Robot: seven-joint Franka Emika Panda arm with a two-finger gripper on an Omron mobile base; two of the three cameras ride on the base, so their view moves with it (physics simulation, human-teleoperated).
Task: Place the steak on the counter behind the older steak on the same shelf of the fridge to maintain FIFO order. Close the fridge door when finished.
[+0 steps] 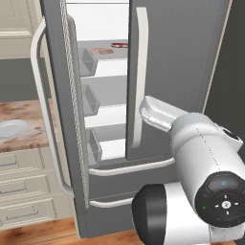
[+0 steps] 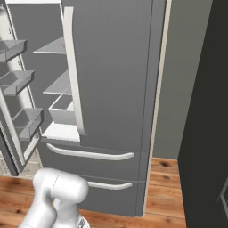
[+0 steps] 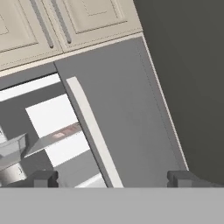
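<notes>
Fridge (image 1: 191,57) is seen tall and dark grey, its right door shut and carrying a long white handle (image 1: 136,76); the left door (image 1: 60,95) stands swung wide open, with grey bins (image 1: 88,62) on its inner face. Two drawer fronts with white pull bars are seen below the doors. Counter (image 1: 26,117), brown-and-cream marbled, is seen left of the open door above cream drawer fronts, with a pale round plate (image 1: 10,128) resting on it. Cream wall cabinets (image 3: 65,22) are seen above the fridge in the hand view. Shelf (image 1: 107,56), the top light grey board in the cavity, is seen carrying both meats: older steak (image 1: 100,51), pale pink-tan and rectangular, lies toward the front; steak (image 1: 119,45), dark red, lies just behind it and to its right, partly hidden by the shut door's edge. Whether the two touch cannot be told. Gripper (image 3: 113,178) is seen empty, its two dark tips set wide apart, aimed at the shut right door near the handle.
</notes>
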